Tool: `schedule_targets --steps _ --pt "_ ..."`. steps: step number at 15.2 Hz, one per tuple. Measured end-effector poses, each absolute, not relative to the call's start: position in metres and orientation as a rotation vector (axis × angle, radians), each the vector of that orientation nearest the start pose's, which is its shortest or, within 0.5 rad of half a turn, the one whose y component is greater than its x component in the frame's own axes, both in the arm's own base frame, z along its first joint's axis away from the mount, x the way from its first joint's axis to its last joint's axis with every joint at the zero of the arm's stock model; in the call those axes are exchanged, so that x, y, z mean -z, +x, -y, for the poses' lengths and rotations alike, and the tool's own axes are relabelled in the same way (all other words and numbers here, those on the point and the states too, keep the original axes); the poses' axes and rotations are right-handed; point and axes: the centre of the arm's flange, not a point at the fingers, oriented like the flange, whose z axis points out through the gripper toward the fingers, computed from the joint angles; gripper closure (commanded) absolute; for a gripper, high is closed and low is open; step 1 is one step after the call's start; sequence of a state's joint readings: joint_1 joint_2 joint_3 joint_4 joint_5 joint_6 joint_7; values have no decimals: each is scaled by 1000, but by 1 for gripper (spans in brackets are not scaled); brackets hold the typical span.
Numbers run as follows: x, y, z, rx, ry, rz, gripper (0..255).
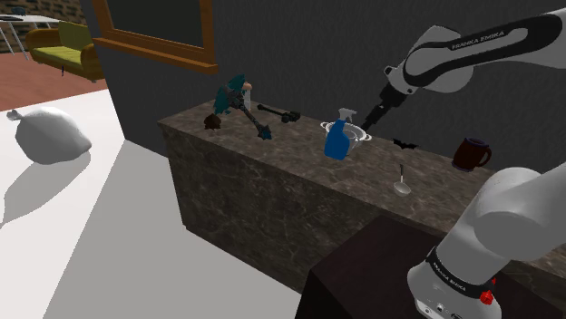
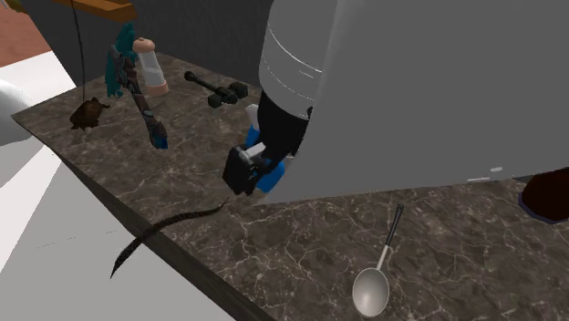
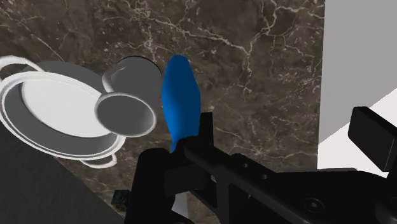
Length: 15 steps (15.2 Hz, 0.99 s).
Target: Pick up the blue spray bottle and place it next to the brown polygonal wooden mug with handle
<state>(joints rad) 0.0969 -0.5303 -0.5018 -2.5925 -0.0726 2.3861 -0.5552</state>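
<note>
Standing upright on the table (image 1: 437, 178) just beside a white bowl (image 1: 364, 132), well apart from the mug (image 1: 472, 154), the bottle (image 1: 338, 141) looks light, stiff and rather slick, so I would pinch its body below the trigger; the jaws hang apart beside it, holding nothing.

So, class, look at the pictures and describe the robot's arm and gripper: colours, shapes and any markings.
The arm is built of smooth, rounded white links with dark joints. Dark FRANKA EMIKA lettering runs along a link, and a small red dot sits low on the arm. The gripper is all black, boxy and angular.
</note>
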Motion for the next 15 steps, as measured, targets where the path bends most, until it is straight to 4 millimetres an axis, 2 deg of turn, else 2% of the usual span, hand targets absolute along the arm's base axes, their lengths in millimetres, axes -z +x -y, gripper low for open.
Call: schedule_targets --steps 7,11,15 --pt "-378 427 220 616 -2956 506 0" --pt "-346 461 250 657 -2916 603 0" --pt "-326 475 254 702 -2895 634 0"
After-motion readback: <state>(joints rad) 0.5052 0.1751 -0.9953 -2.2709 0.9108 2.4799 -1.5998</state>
